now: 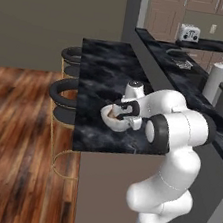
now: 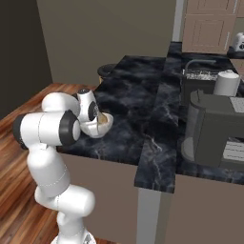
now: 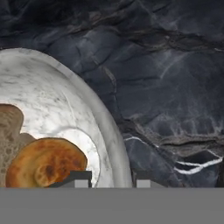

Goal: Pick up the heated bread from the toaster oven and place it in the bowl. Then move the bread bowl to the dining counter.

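Presently the bowl (image 1: 113, 120) is seen resting on the dining counter (image 1: 105, 74), near the edge of that surface closest to the robot. Inside the bowl, in the hand view, the heated bread (image 3: 46, 162), a small golden-orange bun, is seen lying on the bowl's bottom, touching a brown bread slice (image 3: 9, 131) that is leaned beside it against the bowl's inner wall. The claw (image 3: 111, 181) is placed at the bowl's rim, with one fingertip (image 3: 78, 178) inside the bowl just beside the bun and the other outside over the black marble, so that the rim (image 3: 114, 144) is straddled. A narrow gap is kept between the fingertips; whether the rim is being pinched or is merely loose between them cannot be told. In the right base view the bowl (image 2: 101, 127) is partly hidden by the white hand. Round black stools (image 1: 65, 94) are seen along the counter's left side. Further back, a small white toaster (image 1: 189, 33) and a paper towel roll (image 1: 216, 81) are seen on the kitchen worktop (image 1: 188, 82), and a grey appliance (image 2: 214, 128) is seen at the right.
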Available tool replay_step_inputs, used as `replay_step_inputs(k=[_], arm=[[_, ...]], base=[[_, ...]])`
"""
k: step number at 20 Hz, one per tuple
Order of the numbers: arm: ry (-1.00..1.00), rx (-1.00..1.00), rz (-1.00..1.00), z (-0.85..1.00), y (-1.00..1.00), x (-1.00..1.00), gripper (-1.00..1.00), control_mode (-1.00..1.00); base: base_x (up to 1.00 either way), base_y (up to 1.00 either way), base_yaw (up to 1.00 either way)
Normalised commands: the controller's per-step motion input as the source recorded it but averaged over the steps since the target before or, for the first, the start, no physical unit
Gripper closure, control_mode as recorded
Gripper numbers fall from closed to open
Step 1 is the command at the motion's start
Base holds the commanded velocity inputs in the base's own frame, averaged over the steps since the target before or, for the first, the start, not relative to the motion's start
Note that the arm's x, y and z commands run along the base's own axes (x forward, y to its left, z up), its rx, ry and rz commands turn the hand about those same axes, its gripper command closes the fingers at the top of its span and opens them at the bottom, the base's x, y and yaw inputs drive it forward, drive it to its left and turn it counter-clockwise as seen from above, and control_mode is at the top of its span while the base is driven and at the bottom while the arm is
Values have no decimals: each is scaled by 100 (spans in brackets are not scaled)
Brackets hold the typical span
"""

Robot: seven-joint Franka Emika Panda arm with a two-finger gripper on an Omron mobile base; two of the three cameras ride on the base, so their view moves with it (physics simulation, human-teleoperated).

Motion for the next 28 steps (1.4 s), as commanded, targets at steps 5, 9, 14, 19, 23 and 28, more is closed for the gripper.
replay_step_inputs(k=[5, 9, 14, 19, 23, 28], arm=[[-2, 1, -1, 1, -1, -1, -100, -100], [-12, 5, -3, 36, -14, -42, -100, -100], [-27, 8, 0, 61, -42, -99, -100, -100], [-42, 5, 0, 32, -48, -100, -100, -100], [-43, 2, 0, 46, -34, -100, -100, -100], [-38, 0, 0, 70, -12, -100, -100, -100]], base=[[0, 0, 0], [0, 0, 0], [0, 0, 0], [0, 0, 0], [0, 0, 0], [0, 0, 0]])
